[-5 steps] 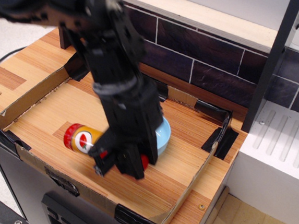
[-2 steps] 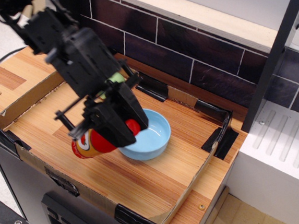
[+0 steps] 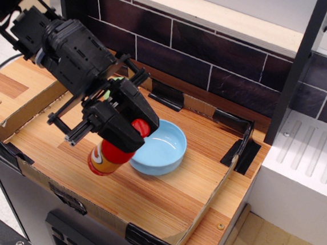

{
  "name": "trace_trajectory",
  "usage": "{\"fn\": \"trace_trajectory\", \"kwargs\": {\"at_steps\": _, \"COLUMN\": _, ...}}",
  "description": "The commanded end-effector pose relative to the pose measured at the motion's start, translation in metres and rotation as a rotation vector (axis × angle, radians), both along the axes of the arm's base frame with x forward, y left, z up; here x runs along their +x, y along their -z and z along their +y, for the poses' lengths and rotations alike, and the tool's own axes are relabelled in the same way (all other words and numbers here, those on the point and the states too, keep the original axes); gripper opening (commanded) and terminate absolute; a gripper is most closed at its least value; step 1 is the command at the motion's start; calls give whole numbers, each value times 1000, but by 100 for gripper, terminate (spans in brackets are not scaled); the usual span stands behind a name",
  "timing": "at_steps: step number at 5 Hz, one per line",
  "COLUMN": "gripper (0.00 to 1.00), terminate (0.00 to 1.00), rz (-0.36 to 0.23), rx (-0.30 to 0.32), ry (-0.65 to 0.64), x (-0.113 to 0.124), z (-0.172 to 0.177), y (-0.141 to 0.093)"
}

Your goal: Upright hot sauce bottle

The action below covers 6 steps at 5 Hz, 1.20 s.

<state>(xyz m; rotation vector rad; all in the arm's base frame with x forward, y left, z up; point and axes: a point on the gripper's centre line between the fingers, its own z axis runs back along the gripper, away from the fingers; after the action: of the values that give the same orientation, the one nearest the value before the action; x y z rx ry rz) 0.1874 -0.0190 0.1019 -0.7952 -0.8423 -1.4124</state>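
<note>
The hot sauce bottle is red with a yellow-orange label and a red cap. It is held tilted, leaning well over with its top to the right, its base on or just above the wooden tray floor, left of the blue bowl. My black gripper comes in from the upper left and is shut on the bottle's upper part, hiding the neck and shoulder.
A low cardboard wall edged with black tape rims the wooden tray. A dark tiled wall stands behind. A white appliance and a black post are at the right.
The bottle lay on its side a second ago under the gripper. It has since been gripped and swung partway up, still clearly tilted, and the arm has pulled back to the upper left.
</note>
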Motion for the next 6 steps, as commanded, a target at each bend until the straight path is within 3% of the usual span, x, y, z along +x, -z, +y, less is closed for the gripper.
{"fn": "trace_trajectory", "kwargs": {"at_steps": 1, "gripper": 0, "terminate": 0, "rz": -39, "rx": -97, "ry": 18, "x": 3, "z": 3, "y": 22}}
{"fn": "trace_trajectory", "kwargs": {"at_steps": 2, "gripper": 0, "terminate": 0, "rz": 25, "rx": -228, "ry": 58, "x": 1, "z": 2, "y": 24}}
{"fn": "trace_trajectory", "kwargs": {"at_steps": 3, "gripper": 0, "terminate": 0, "rz": 39, "rx": -293, "ry": 33, "x": -7, "z": 4, "y": 24}}
{"fn": "trace_trajectory", "kwargs": {"at_steps": 4, "gripper": 0, "terminate": 0, "rz": 56, "rx": -314, "ry": 34, "x": -10, "z": 2, "y": 31}}
{"fn": "trace_trajectory", "kwargs": {"at_steps": 6, "gripper": 0, "terminate": 0, "rz": 28, "rx": -316, "ry": 73, "x": -13, "z": -1, "y": 39}}
